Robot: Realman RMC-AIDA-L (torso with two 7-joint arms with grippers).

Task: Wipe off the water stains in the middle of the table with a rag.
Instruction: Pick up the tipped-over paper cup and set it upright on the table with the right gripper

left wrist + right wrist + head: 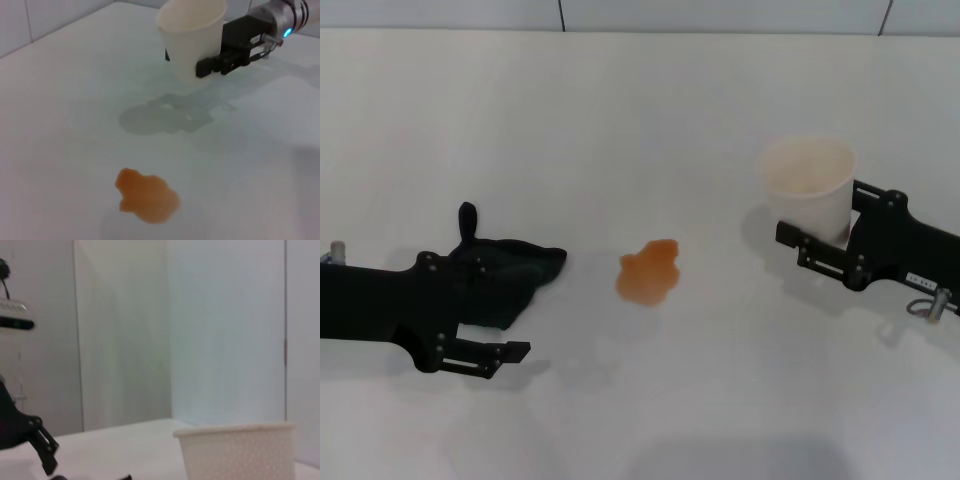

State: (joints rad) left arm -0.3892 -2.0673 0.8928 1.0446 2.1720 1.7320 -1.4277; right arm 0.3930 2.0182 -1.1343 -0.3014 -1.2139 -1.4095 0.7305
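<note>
An orange-brown blotch, the water stains, sits in the middle of the white bench, its outline irregular and its surface translucent. To its left the black rag lies crumpled on the bench, a small loop tab standing up at its far end. The left hand reaches over the rag with its fingers spread wide, one finger above the cloth and the other above bare bench on the near side; the cloth is not gripped.

To the right of the stains, well apart from them, a white paper cup is held upright above the bench. The head view looks into its mouth and shows only pale walls with a faint brownish tint; no liquid can be made out. The right hand holds the cup, a finger on each side of its lower wall, as the left wrist view also shows.

Open bench lies between rag and stains, between stains and cup, and all along the far side up to the tiled wall. A small label on the right arm cannot be read.
</note>
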